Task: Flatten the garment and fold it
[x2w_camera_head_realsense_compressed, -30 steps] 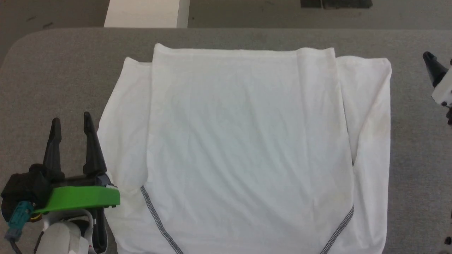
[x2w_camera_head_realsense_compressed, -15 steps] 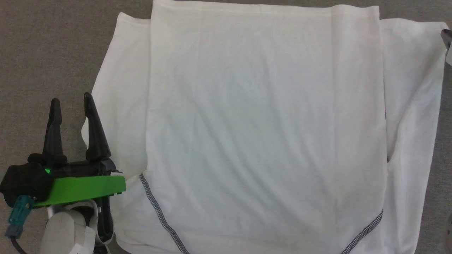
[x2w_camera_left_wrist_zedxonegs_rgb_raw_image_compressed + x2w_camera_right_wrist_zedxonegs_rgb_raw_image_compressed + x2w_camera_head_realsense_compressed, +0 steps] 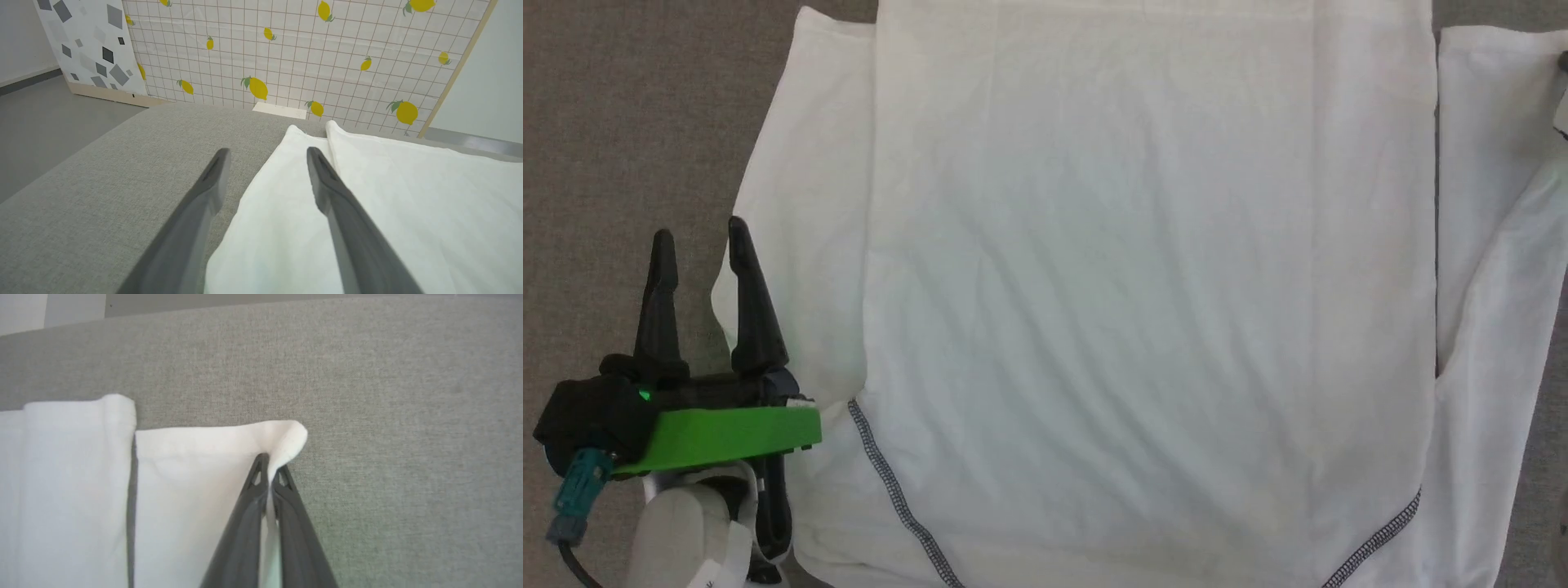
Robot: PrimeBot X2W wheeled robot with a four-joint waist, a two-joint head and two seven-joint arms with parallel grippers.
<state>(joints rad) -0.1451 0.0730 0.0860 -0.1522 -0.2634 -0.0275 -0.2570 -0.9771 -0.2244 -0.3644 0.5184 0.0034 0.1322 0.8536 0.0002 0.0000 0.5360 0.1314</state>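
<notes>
- Shirt (image 3: 1143, 286): a white shirt spread flat on the grey table (image 3: 621, 122). It covers most of the head view and runs past that view's top, bottom and right borders.
- Middle layer: a broad panel lies over two narrower side flaps. Its left and right edges run nearly straight up the head view.
- Stitching (image 3: 890, 482): dark zigzag lines mark the sleeve seams at the panel's lower left and lower right corners.
- Left flap: its outer edge slants outward toward the robot, and bare table lies open beside it on the left.
- Right flap: a thin dark gap separates it from the middle panel.
- Left claw (image 3: 701, 230): spread wide and holding nothing. Its left finger is over bare table and its right finger over the left flap's edge. They do not touch the cloth.
- Right claw (image 3: 270, 465): closed tightly on the far outer corner of the right flap. White cloth is pinched between the two fingers, and the corner curls up just past the tips.
- Free room near the right claw: bare table stretches beyond and to the outer side of the pinched corner.
- Far table edge, left wrist view: it rounds off before a grey floor (image 3: 36, 122) and a lemon-printed grid panel (image 3: 306, 53).
</notes>
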